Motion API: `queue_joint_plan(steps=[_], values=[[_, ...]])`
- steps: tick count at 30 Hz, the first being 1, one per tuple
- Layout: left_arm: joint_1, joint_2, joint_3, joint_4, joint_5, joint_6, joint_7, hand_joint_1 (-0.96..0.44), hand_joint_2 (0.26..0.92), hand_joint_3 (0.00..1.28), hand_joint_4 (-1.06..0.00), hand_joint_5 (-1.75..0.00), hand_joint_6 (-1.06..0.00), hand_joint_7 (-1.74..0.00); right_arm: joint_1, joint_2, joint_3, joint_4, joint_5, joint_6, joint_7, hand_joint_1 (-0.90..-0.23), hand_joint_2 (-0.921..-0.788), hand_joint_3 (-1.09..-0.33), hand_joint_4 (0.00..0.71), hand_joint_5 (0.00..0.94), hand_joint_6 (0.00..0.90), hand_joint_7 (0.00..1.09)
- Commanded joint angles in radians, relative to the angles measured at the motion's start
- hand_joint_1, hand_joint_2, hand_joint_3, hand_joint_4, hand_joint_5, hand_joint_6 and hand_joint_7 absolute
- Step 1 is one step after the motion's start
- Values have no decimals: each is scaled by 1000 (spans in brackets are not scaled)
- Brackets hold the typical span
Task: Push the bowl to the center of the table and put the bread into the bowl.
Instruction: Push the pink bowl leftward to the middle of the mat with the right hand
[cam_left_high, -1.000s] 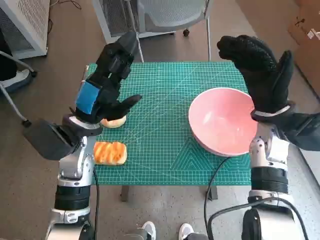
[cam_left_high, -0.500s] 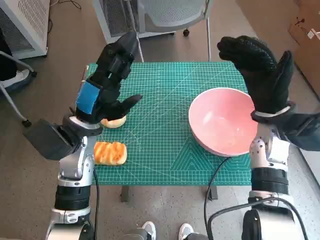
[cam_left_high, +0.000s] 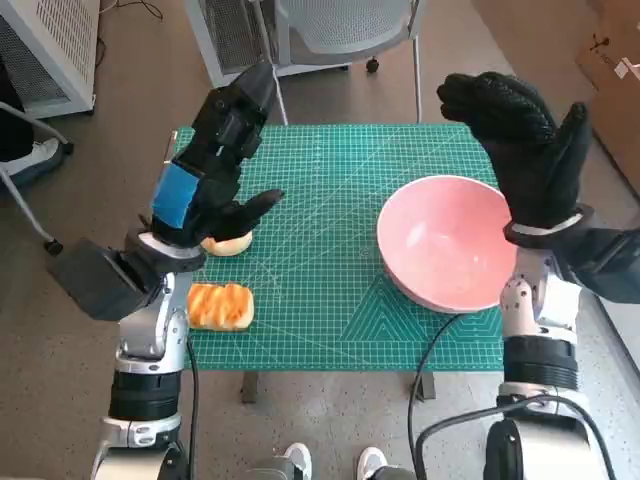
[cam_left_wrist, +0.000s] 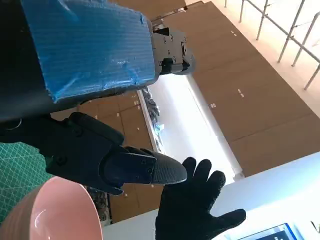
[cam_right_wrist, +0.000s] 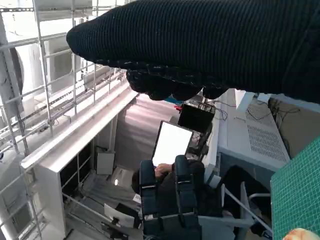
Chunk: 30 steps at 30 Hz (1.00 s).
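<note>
Unlettered green grid mat (cam_left_high: 330, 250), pink bowl (cam_left_high: 445, 240)

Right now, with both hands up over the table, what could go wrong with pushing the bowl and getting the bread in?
The pink bowl sits near the table's right edge, so a skewed push from the right robot hand might tip it off the mat. The glazed bread lies at the left front edge and could be knocked off. The left robot hand partly hides a paler bread, so the grasp may go astray.
</note>
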Motion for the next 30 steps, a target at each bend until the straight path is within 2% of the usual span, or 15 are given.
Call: queue_joint_plan(steps=[1, 12, 21, 30], values=[[-9, 0, 1, -13, -2, -9, 2, -514, 921, 223, -20, -5, 1, -402, 22, -6, 0, 0, -2, 14, 1, -628, -921, -769, 307, 0, 416, 0], [-6, -6, 0, -12, -2, -13, 5, -515, 921, 223, -20, -5, 1, -402, 21, -7, -6, 7, 0, 11, 3, -628, -921, -771, 304, 0, 416, 1], [-3, -11, 1, -10, 0, -16, 7, -512, 921, 224, -19, -4, 1, -402, 18, -21, -19, 22, 2, 2, 9, -629, -921, -771, 303, 0, 415, 0], [-5, -14, 0, 1, 3, -25, 7, -510, 920, 223, -20, -5, 1, -403, 18, -21, -22, 30, -8, -14, -1, -618, -921, -779, 301, 0, 413, 0]])
